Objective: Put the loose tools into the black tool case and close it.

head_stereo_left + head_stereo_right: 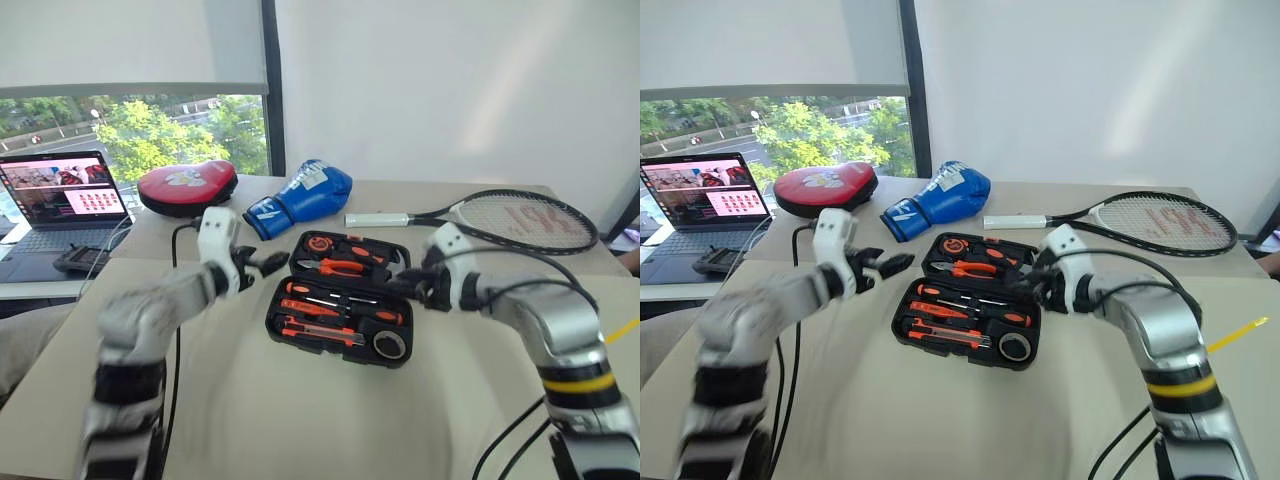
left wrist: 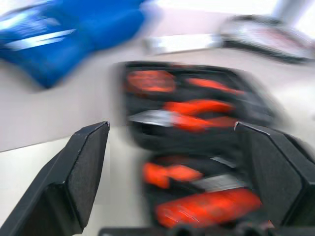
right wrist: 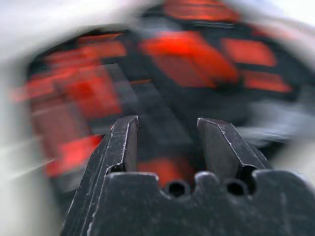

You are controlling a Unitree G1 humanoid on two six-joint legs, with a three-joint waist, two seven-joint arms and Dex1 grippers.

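The left gripper stands with its jaws spread wide and holds nothing, at centre-left of the frame, just left of the black tool case. The right gripper has its jaws partly apart, also holding nothing, at the case's right edge. The case lies open at centre frame on the beige table, with the tools in its slots

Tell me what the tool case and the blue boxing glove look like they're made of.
Black tool case: likely moulded plastic, matte black, with shaped slots holding tools. Blue boxing glove: probably synthetic leather, smooth and slightly glossy, with a padded, rounded shape.
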